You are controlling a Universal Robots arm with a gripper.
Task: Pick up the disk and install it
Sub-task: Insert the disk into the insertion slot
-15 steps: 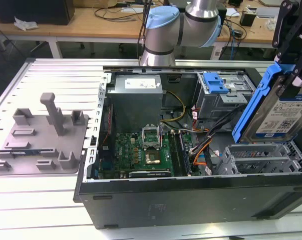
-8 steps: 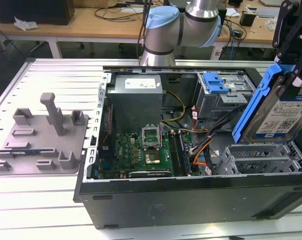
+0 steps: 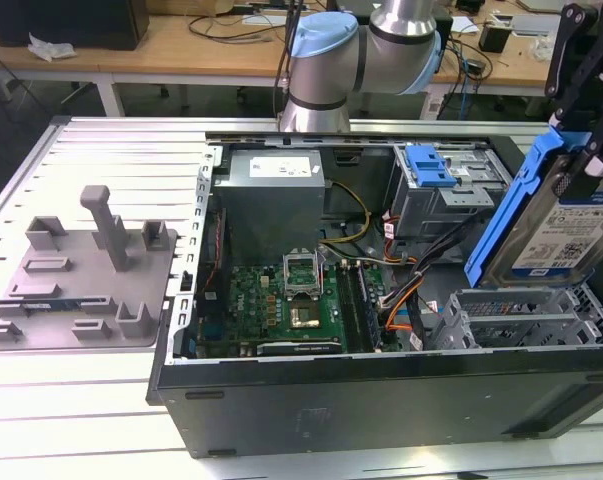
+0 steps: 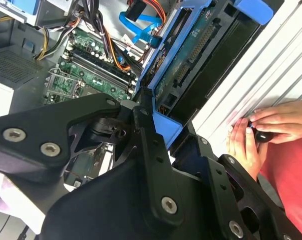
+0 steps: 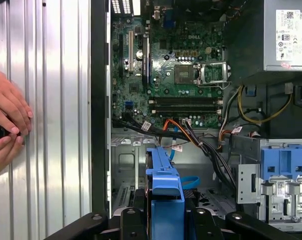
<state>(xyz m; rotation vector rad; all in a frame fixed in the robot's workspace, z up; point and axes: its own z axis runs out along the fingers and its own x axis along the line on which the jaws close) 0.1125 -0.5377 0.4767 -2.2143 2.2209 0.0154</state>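
Observation:
The disk (image 3: 561, 238), a silver drive with a white-and-blue label and blue rails, hangs tilted at the exterior view's right. It sits just above the grey drive bay (image 3: 526, 318) at the front corner of the open computer case (image 3: 381, 395). My gripper (image 3: 581, 150) is shut on the disk's upper end, black fingers on either side. In the second wrist view the disk (image 4: 191, 57) shows its green circuit side, clamped by the gripper (image 4: 158, 125). In the first wrist view its blue rail (image 5: 166, 187) runs out from the gripper (image 5: 166, 220) over the case.
A grey metal cage with a blue tab (image 3: 436, 172) sits at the case's back right. The motherboard (image 3: 291, 300) and loose cables (image 3: 401, 265) lie beside the bay. A grey fixture with posts (image 3: 81, 270) stands on the table's left. A person's hands (image 5: 5, 120) rest beside the case.

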